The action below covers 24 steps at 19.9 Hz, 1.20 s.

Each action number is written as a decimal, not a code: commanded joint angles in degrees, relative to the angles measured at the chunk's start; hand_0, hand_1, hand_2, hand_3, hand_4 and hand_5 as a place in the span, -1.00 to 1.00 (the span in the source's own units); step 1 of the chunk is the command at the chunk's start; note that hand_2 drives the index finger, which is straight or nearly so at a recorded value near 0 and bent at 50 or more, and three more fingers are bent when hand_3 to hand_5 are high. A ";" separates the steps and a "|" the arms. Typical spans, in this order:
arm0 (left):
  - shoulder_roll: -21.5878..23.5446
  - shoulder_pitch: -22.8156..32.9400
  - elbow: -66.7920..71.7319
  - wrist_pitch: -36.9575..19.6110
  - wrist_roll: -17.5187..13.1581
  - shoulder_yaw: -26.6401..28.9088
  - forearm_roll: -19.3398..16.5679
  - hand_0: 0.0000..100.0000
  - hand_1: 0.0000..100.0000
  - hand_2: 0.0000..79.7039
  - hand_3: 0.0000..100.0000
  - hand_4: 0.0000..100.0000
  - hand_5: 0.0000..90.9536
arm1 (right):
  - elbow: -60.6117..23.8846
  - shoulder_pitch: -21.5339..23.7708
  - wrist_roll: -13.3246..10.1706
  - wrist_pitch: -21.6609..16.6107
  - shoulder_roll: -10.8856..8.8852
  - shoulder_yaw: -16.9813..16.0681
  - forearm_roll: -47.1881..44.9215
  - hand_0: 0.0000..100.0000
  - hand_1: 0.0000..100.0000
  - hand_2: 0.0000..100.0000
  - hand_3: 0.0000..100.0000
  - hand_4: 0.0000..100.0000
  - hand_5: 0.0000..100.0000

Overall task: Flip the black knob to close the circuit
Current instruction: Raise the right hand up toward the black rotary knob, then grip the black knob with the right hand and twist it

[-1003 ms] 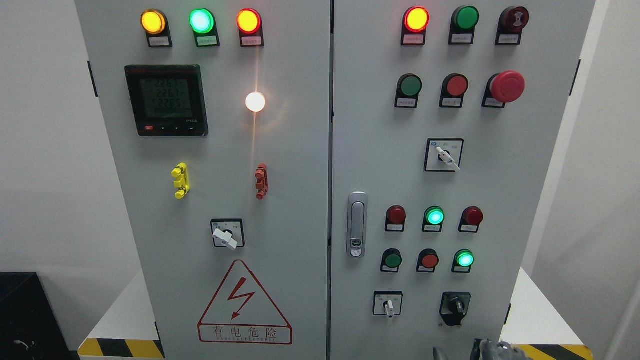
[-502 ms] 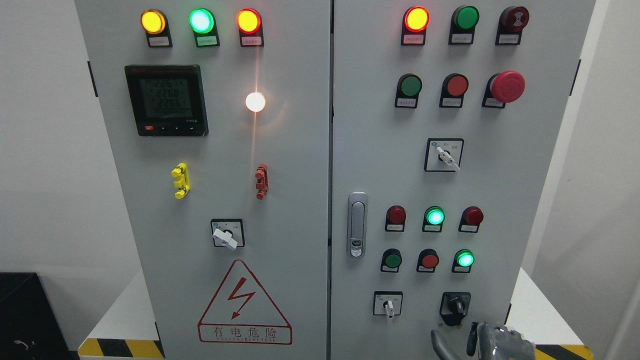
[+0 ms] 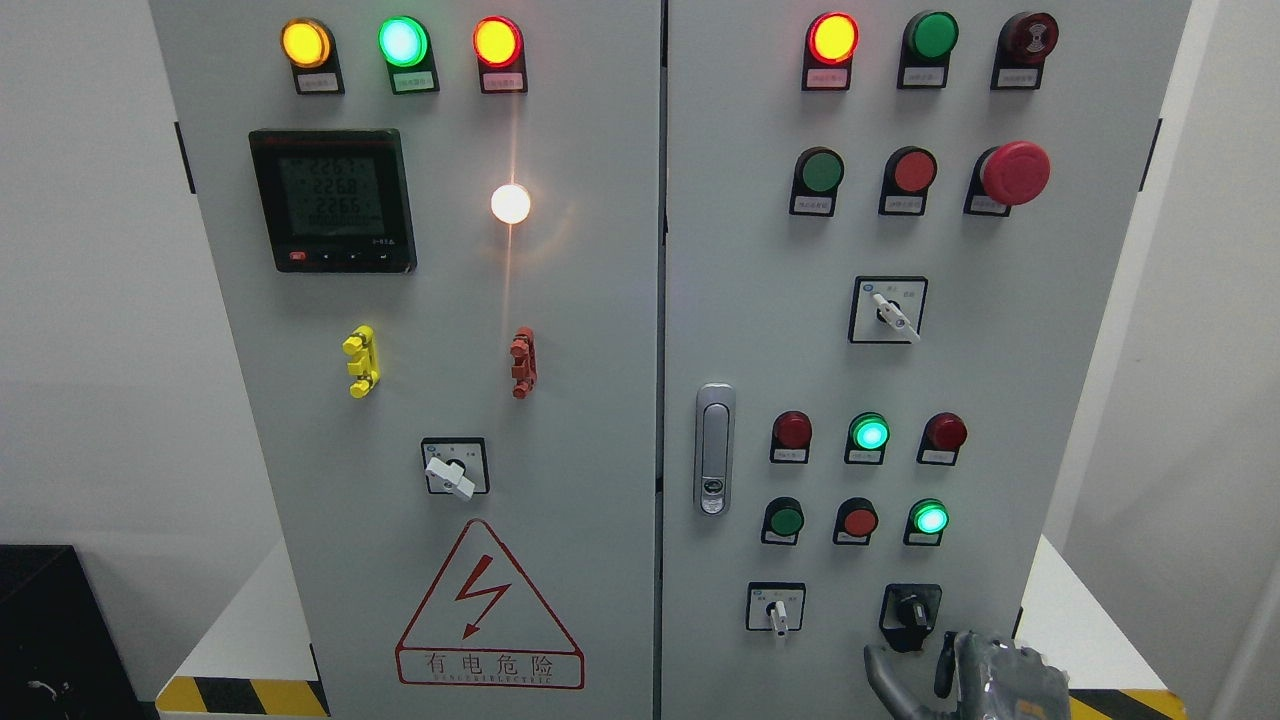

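A grey electrical cabinet [image 3: 600,300] with two doors fills the view. Its right door carries the black knob [image 3: 911,607], low down at about five o'clock on that door, set in a black plate with its pointer close to upright. Just to the knob's nine o'clock sits a white-handled selector switch [image 3: 776,610], and above them two rows of round buttons, with two green lamps [image 3: 869,434] lit. A red mushroom stop button [image 3: 1014,172] stands out near the top at two o'clock, and a silver door latch [image 3: 712,448] runs along the door's left edge. The left door holds a digital meter [image 3: 333,200] at ten o'clock, a glowing white lamp [image 3: 510,203], and a red-bordered warning triangle [image 3: 488,608] at six o'clock.

The right hand [image 3: 965,680] comes up from the bottom edge, just below the knob at its five o'clock and not touching it. Its dark fingers [image 3: 885,675] are spread and point upward, loose and holding nothing
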 commanded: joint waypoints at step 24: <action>0.00 1.32 -1.67 0.04 0.00 0.00 0.00 -0.76 0.11 -1.00 -1.00 -1.00 -1.00 | 3.76 -2.36 -0.12 -0.07 -0.12 -4.21 0.19 -1.00 -1.00 0.64 1.00 0.87 1.00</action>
